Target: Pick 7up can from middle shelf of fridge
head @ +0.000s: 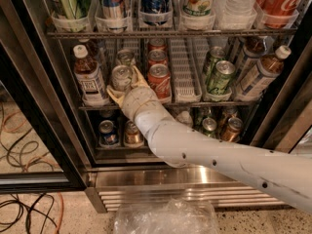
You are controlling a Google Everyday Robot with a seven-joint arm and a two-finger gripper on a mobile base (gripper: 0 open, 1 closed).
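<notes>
The 7up can [120,75], pale silver with a shiny top, stands at the front of a lane on the middle shelf [204,103] of the fridge [195,175]. A second pale can [126,57] stands behind it. My gripper [124,85] reaches in from the lower right on a white arm. Its fingers are closing, one [112,94] low on the left of the can and one [138,75] on its right, between it and a red Coca-Cola can [159,80]. I cannot tell whether the fingers touch the can.
A brown tea bottle [88,79] stands left of the 7up can. Green cans [220,76] and tilted bottles [261,74] stand to the right. More cans fill the lower shelf [109,133]. The dark door frame [34,106], floor cables [24,208] and a plastic bag [165,218] lie below.
</notes>
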